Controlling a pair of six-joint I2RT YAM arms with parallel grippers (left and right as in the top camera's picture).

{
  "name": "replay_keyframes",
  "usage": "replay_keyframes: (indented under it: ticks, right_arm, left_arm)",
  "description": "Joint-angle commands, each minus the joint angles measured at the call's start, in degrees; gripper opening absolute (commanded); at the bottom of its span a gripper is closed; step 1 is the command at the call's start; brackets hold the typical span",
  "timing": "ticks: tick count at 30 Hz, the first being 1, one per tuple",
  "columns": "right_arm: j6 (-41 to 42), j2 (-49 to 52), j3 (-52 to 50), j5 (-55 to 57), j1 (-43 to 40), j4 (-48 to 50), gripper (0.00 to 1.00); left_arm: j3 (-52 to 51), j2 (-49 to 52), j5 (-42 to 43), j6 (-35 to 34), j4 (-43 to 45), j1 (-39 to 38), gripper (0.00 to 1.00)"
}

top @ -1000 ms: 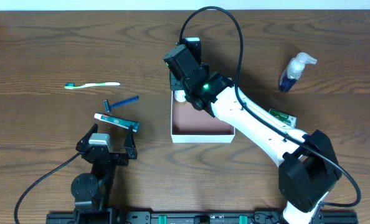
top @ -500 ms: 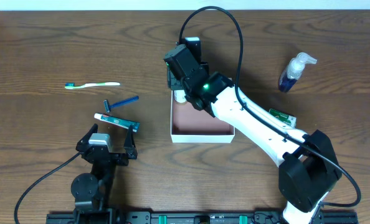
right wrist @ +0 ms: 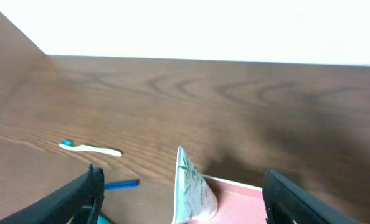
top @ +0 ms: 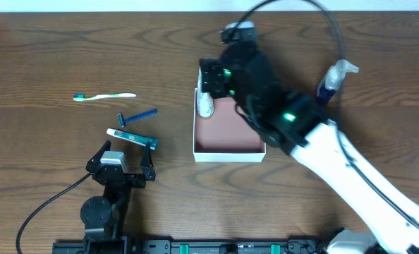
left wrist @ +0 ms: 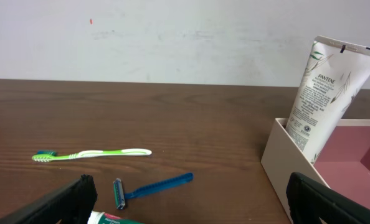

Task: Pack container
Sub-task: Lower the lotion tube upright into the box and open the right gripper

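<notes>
Tube (top: 204,104) is leaning in the container (top: 227,150). The left gripper (left wrist: 191,200) and right gripper (top: 209,79) are gaping, seemingly empty. Toothbrush (top: 105,96) and razor (top: 137,116) are lying outside, left.

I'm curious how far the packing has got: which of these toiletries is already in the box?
The white Pantene tube, leaning in the container's corner; the toothbrush, razor and blue bottle sit outside it.

Pantene tube propped in the container

A white Pantene tube (left wrist: 325,93) leans in the corner of the white, pink-floored container (left wrist: 283,155). Left of the container, a blue razor (left wrist: 151,186) and, farther off, a green-and-white toothbrush (left wrist: 91,154) lie on the counter (left wrist: 172,118).
</notes>
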Motion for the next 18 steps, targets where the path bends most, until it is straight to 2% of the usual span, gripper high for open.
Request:
replay_keyframes:
  ticks: [1, 8, 18]
  right_arm:
    - [-1.0, 0.5, 0.2, 0.2, -1.7, -3.5, 0.76]
    - [1.6, 5.9, 0.1, -1.0, -3.5, -10.4, 0.74]
    - [3.0, 14.7, 0.1, -5.1, -3.5, -10.8, 0.74]
  left_arm:
    - [-1.0, -0.3, 1.2, 0.3, -1.9, 0.3, 0.98]
    - [-1.0, -0.3, 1.2, 0.3, -1.9, 0.3, 0.98]
    - [-1.0, -0.3, 1.2, 0.3, -1.8, 0.3, 0.98]
